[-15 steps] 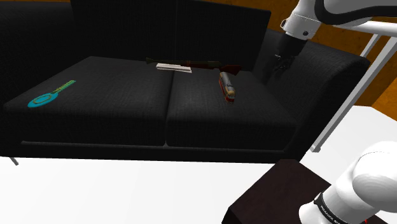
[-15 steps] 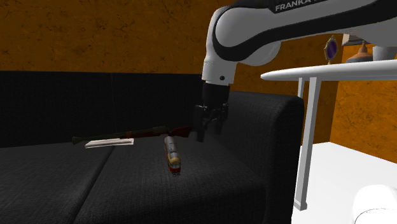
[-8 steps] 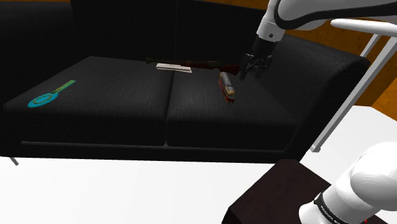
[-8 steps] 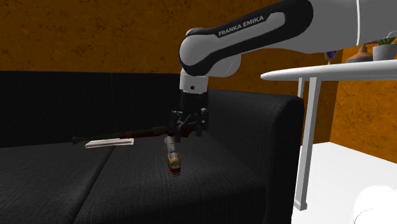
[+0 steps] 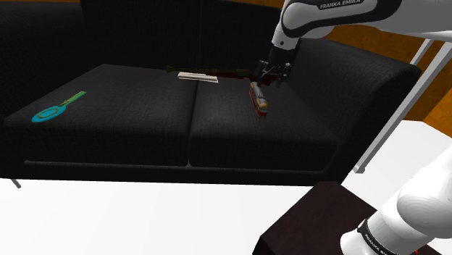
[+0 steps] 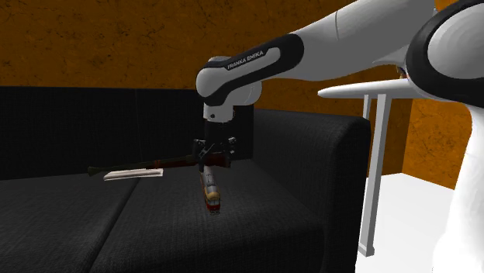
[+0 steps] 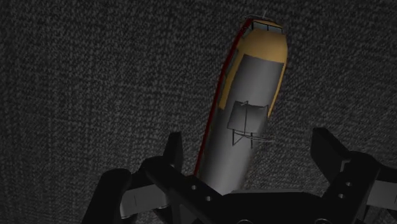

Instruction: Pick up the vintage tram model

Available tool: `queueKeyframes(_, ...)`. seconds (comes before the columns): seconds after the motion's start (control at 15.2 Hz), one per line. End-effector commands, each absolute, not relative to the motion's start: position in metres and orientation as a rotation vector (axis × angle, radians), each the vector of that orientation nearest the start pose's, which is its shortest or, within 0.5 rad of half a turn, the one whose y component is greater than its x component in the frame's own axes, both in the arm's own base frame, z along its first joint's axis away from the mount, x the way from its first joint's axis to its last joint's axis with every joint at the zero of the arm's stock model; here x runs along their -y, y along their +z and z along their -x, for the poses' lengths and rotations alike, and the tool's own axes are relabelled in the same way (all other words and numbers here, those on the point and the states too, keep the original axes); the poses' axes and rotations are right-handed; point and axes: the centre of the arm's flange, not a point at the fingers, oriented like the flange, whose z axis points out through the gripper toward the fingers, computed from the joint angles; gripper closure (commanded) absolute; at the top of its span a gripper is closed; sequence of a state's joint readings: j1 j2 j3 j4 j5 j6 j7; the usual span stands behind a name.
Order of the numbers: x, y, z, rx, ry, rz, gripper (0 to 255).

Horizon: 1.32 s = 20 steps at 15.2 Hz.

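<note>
On the black sofa (image 5: 130, 119), on the seat cushion toward the shoulder view's right, the tram model (image 5: 259, 101) lies flat with its grey roof up, its nose yellow and its side edged in red. My claw (image 5: 265, 77) hangs just above the end nearest the backrest. Along my hand I see my fingers (image 7: 173, 149) spread, one on each side of the tram, neither touching it. Behind it a long red-and-green object (image 5: 224, 72) lies by the backrest, a white strip (image 5: 198, 75) beside it

Open cushion (image 5: 290, 127) beside tram (image 5: 259, 100), rifle (image 5: 228, 72) behind.
</note>
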<state>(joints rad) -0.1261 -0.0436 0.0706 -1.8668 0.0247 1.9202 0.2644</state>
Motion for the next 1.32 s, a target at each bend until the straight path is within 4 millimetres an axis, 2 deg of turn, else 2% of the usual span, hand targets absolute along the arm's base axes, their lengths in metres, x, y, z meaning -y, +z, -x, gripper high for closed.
queueKeyframes(0.0, 0.038, 0.529, -0.583, -0.578, -0.136, 3.053, 0)
queueKeyframes(0.2, 0.054, 0.517, -0.618, -0.681, -0.12, 3.031, 0)
queueKeyframes(0.26, 0.057, 0.515, -0.623, -0.694, -0.118, 3.028, 0)
queueKeyframes(0.73, 0.057, 0.475, -0.623, -0.694, -0.118, 3.028, 0)
queueKeyframes(0.86, 0.057, 0.475, -0.623, -0.694, -0.118, 3.028, 0)
queueKeyframes(0.92, 0.057, 0.476, -0.622, -0.694, -0.118, 3.028, 255)
queueKeyframes(1.25, 0.057, 0.476, -0.623, -0.694, -0.118, 3.028, 255)
